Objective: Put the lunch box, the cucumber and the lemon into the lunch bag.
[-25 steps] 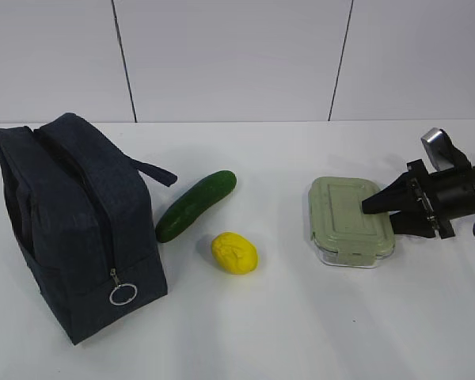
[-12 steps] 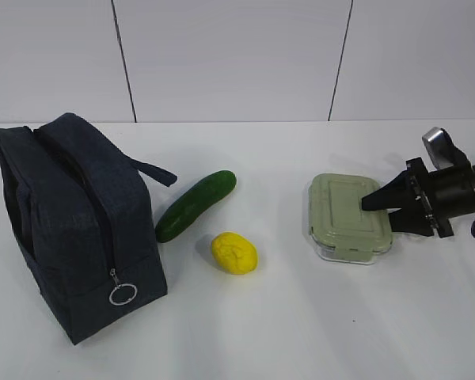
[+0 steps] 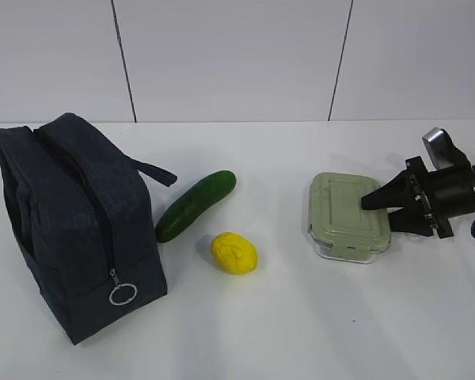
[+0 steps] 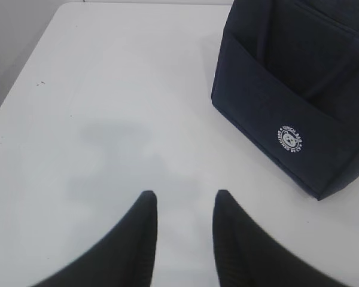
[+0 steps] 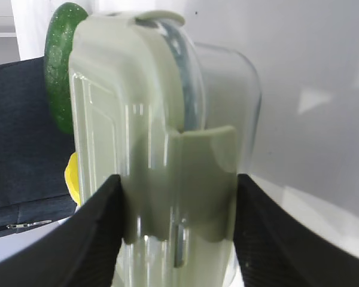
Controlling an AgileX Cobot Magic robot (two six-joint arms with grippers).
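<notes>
Left gripper [image 4: 182, 206] fingers [image 4: 142, 236] apart over bare table [image 4: 107, 107]; lunch bag [image 4: 299, 89] upper right.

We see the lunch bag [image 3: 75, 226] standing near the left edge of the table [image 3: 301, 317], well apart from the right edge. Just to its right lies the cucumber [image 3: 195, 205], slanting from the bag's side back toward the table's far edge. The lemon [image 3: 233, 252] sits just before the cucumber's nearer end, toward the front edge. Well to the right of both, the lunch box [image 3: 348, 217] rests on the table near the right edge. The right gripper [image 3: 370, 202] reaches in from the right edge, one finger over the box's lid and one at its side. The left gripper [image 4: 182, 206] hovers over bare table left of the bag.
</notes>
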